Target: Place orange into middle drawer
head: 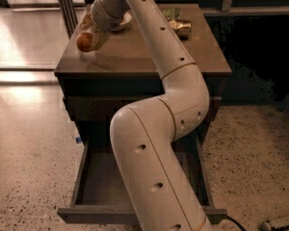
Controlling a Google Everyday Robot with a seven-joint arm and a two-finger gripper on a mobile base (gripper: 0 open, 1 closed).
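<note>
Camera view: I am seeing the gripper at about 10 o'clock in frame, over the left near corner of the worktop. The fingers are gripping the orange, which looks to be hanging just clear of the surface, with a shadow under it. The middle drawer is standing pulled out at 6 o'clock, partly hidden by the arm. No fruit is in it. I am judging the pick done; the carry down to the drawer and the release are left. The bowl and foil packet are sitting at 12 o'clock.
</note>
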